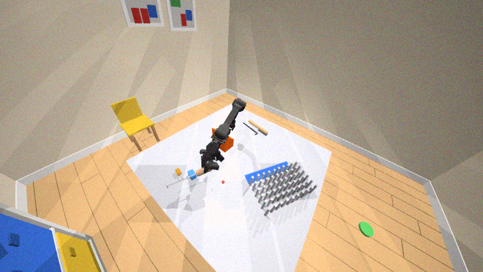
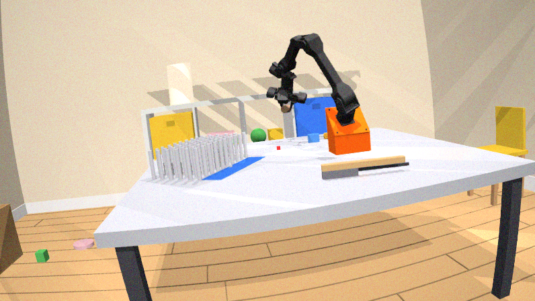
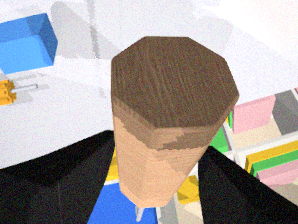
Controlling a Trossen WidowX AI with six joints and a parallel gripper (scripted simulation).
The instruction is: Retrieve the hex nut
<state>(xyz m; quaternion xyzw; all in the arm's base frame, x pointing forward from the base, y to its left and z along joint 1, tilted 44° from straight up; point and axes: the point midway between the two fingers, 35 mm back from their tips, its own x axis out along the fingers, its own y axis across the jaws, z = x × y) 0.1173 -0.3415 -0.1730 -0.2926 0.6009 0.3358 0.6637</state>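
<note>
Jaws (image 1: 206,169) (image 2: 285,103) gripping wooden handle (image 1: 199,172) (image 2: 285,108) (image 3: 172,85) of thin-rod tool, raised above surface (image 1: 222,229) (image 2: 261,190) (image 3: 65,120). From left in top view: small orange piece (image 1: 178,171) (image 3: 6,92), blue block (image 1: 192,174) (image 2: 313,138) (image 3: 27,47), red cube (image 1: 222,181) (image 2: 278,148). Black hooked rod (image 1: 250,128) (image 2: 385,166) beside wood-backed brush (image 1: 257,127) (image 2: 363,163). Blue taped strip (image 1: 262,171) (image 2: 234,168) fronts upright metal spacers (image 1: 281,189) (image 2: 201,154). Hex nut too small to make out.
</note>
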